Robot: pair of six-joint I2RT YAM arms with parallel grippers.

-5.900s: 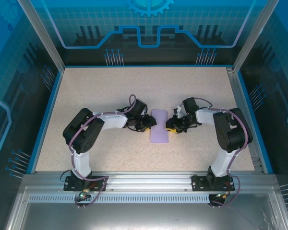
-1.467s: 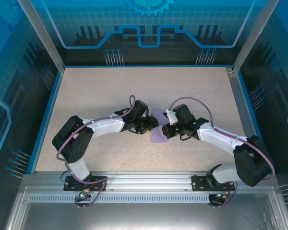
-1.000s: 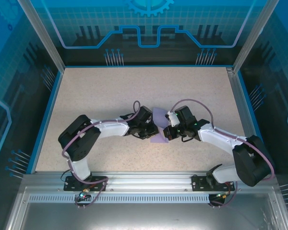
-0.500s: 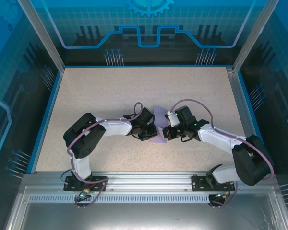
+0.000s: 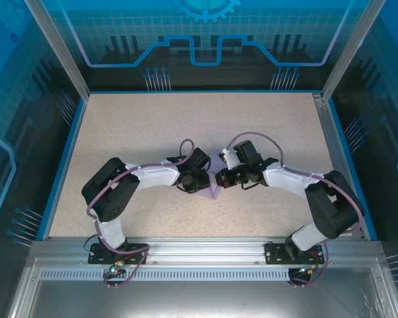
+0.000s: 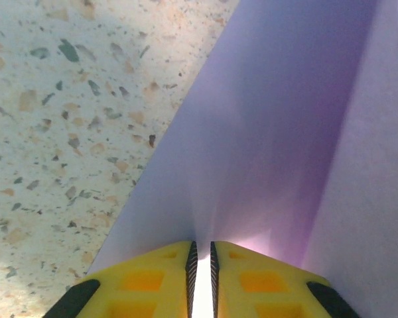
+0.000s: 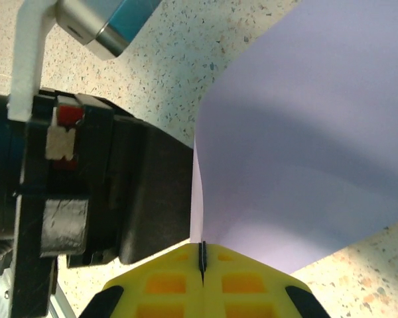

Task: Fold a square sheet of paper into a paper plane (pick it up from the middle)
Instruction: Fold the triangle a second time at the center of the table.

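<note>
Closer together now, left gripper (image 6: 201, 250) and right gripper (image 7: 202, 257) jaws pinch the paper (image 6: 285, 132).

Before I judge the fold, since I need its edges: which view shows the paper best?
Right wrist: the paper spreads wide, its curved edge clear, pinched in the right gripper. Left wrist gives a close creased patch; top external, a small sliver.

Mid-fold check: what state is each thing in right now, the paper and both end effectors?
sheet of paper: creased and bowed, pinched by both end effectors, not yet a plane.
left end effector: closed to a thin slit on the paper.
right end effector: shut tight on the paper.
</note>
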